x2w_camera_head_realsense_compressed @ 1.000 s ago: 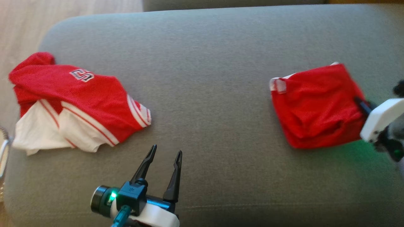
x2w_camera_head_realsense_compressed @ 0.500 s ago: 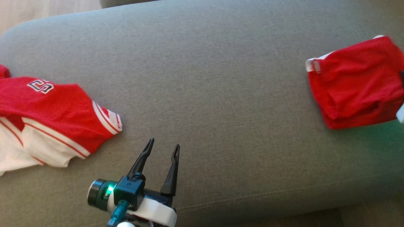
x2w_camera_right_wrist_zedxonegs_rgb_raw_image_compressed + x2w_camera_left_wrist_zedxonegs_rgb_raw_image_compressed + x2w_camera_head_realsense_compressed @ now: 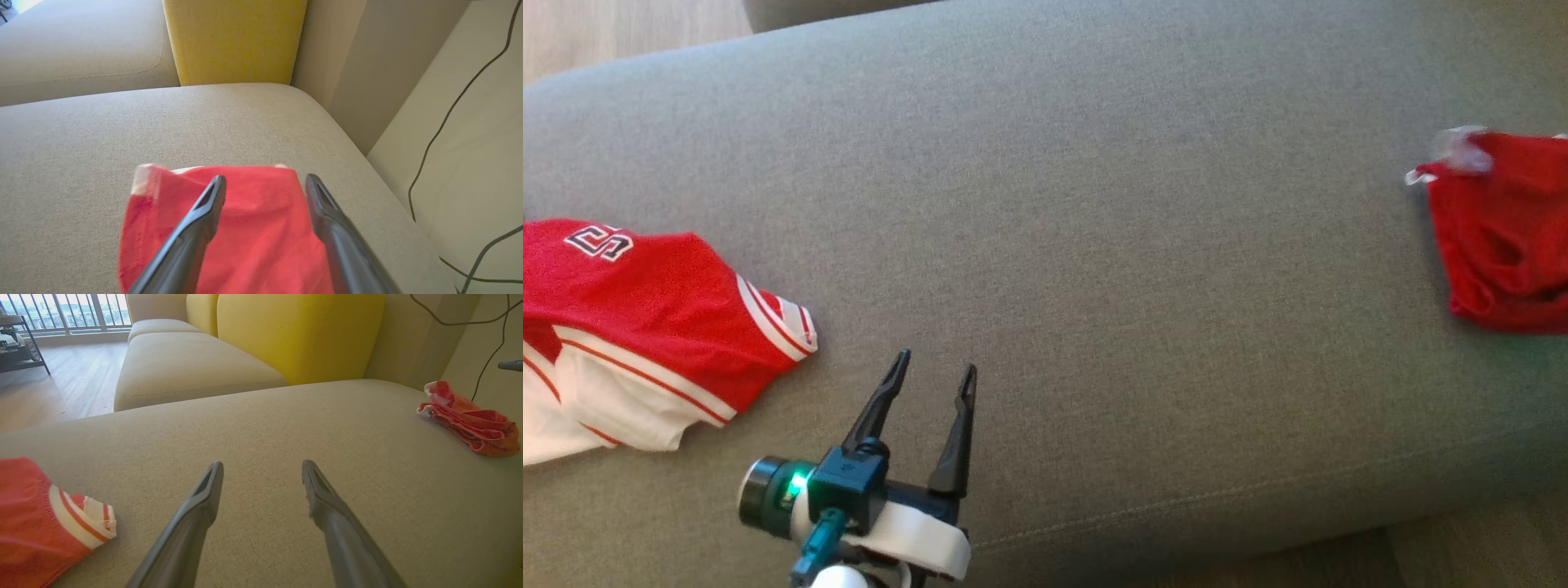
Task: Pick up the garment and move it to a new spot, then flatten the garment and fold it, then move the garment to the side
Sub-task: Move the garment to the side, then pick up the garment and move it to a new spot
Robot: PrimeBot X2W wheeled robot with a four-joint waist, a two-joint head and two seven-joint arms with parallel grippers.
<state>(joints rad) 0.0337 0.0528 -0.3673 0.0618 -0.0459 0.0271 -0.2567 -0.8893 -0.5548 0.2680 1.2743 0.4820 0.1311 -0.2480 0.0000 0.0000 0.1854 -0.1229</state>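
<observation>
Yellow backrest [image 3: 235, 41], in wrist views, stands beyond the folded garment [image 3: 261, 228].

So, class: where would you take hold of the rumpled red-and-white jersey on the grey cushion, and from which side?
Probably the striped edge of the jersey, approached from its right by the open left gripper. That edge juts toward the gripper as a free corner on the cushion, easier to pinch than the broad body.

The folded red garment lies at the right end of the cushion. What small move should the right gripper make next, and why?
Probably lift the right gripper straight up. Its jaws stand open over the folded red garment, which lies near the cushion edge, so the placing looks done; a sideways pull might drag the fold.
</observation>
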